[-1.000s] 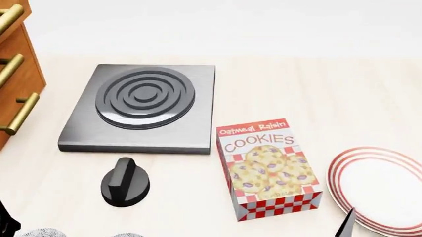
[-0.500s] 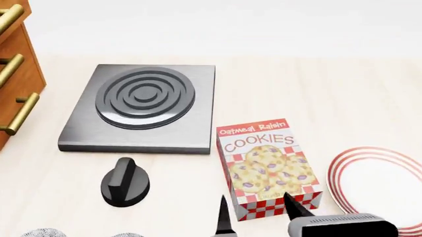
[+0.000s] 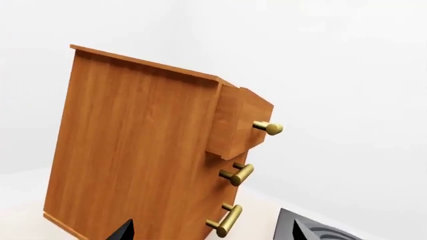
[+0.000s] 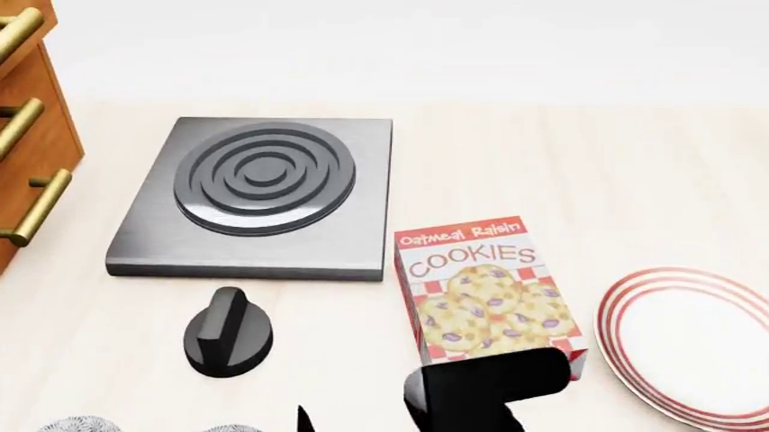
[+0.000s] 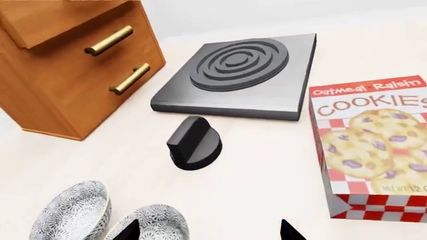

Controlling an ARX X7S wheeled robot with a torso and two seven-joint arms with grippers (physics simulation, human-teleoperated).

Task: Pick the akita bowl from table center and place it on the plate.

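Observation:
Two look-alike speckled black-and-white bowls sit side by side near the table's front. The akita bowl (image 5: 155,223) is the one nearer the table's middle, and its twin (image 5: 72,210) lies beyond it. Only their rims show in the head view, the akita bowl (image 4: 234,428) and the twin (image 4: 75,423). My right gripper (image 5: 208,231) is open, one fingertip (image 5: 127,230) over the akita bowl's edge and nothing held. The plate (image 4: 691,346), white with red rings, lies at the right. My left gripper (image 3: 211,232) is open and empty, facing the wooden drawer unit.
A cookie box (image 4: 487,301) lies between the bowls and the plate, my right arm (image 4: 493,389) just in front of it. A black knob (image 4: 229,333) and a dark hob plate (image 4: 258,193) sit further back. A wooden drawer unit (image 4: 31,135) with brass handles stands at the left.
My right arm has swept left along the table's front, from over the plate's edge to in front of the cookie box. The plate now shows clear of the arm.

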